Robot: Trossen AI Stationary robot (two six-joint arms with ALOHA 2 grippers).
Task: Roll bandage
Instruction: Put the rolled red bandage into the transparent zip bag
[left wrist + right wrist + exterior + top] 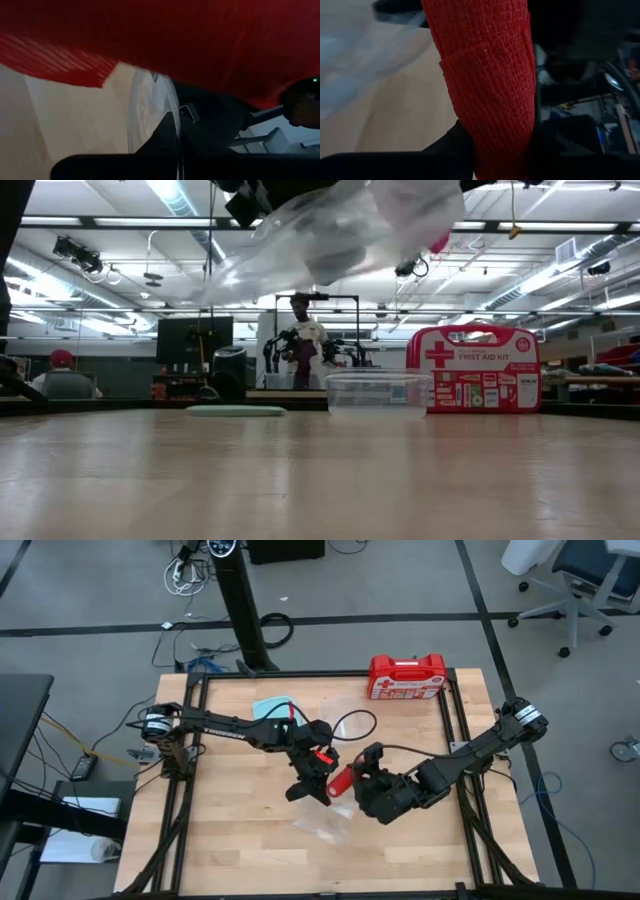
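The red bandage (340, 781) is a rolled band lifted above the middle of the table, between my two grippers. My right gripper (362, 772) is shut on it from the right. In the right wrist view the roll (485, 85) stands up between the dark fingers, with a loose layer edge across it. My left gripper (316, 790) is shut just left of the bandage. A clear plastic bag (340, 230) hangs from it, high over the table. In the left wrist view the bandage (200, 35) fills the picture's top, close to the camera. My left gripper has the clear plastic bag (155, 110) running in between its shut fingers, and the bag hangs slack, clear of the table. The pinch itself is hidden by the fingers. I cannot tell whether this gripper also touches the bandage. My right gripper pinches the bandage roll's lower end (495, 145) between its two fingers. The fingers come slanting down from the table's right side. The roll sticks out past them toward my left gripper, clear of the table.
A red first-aid case (407, 677) stands at the table's far edge. A clear container (378, 392) sits left of it, and a pale blue lid (272, 707) lies farther left. Bare wood spreads along the near half. A person (300, 330) stands in the room beyond.
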